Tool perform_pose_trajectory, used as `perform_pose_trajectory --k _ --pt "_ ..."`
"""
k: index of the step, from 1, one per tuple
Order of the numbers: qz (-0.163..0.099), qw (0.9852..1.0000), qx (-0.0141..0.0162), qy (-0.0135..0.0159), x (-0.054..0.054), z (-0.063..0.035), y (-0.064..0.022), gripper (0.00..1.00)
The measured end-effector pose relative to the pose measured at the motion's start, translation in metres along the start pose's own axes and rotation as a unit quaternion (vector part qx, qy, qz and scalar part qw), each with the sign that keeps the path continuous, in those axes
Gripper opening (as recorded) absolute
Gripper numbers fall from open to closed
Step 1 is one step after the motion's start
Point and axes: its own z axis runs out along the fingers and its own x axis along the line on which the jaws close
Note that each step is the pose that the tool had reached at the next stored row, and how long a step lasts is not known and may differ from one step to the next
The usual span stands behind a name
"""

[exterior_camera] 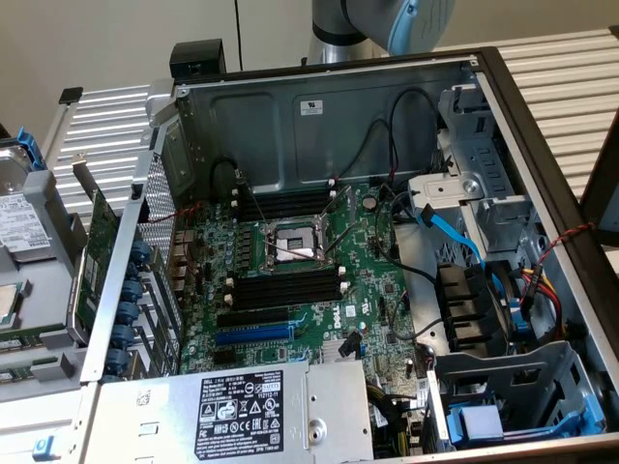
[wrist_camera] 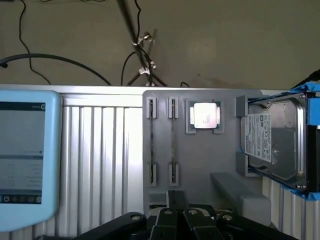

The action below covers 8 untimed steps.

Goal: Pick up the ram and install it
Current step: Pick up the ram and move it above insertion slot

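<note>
Before the grey slotted holder plate (wrist_camera: 200,160) on the ribbed metal tabletop (wrist_camera: 100,150), the black pincer (wrist_camera: 176,197) hangs pressed together and empty, apart from the thin ram sticks (wrist_camera: 172,142) standing edge-on in the plate's clips: pick-up is not yet done, and grasping calls for spread jaws.

Slatted metal table (exterior_camera: 561,77), open computer case (exterior_camera: 290,126), grey parts tray (wrist_camera: 200,160)

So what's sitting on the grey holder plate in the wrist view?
A processor chip, a hard drive and two thin edge-on strips, likely the ram. The pincer hides part of the holder plate.
</note>
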Motion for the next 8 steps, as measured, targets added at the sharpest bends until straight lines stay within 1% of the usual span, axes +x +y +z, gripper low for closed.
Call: perform_pose_trajectory --k 3,8 --pt "0.000 1.0000 0.0000 -0.0010 -0.0001 0.0032 0.0001 0.11" --pt "0.000 1.0000 0.0000 -0.0043 0.0004 0.0077 0.0000 0.11"
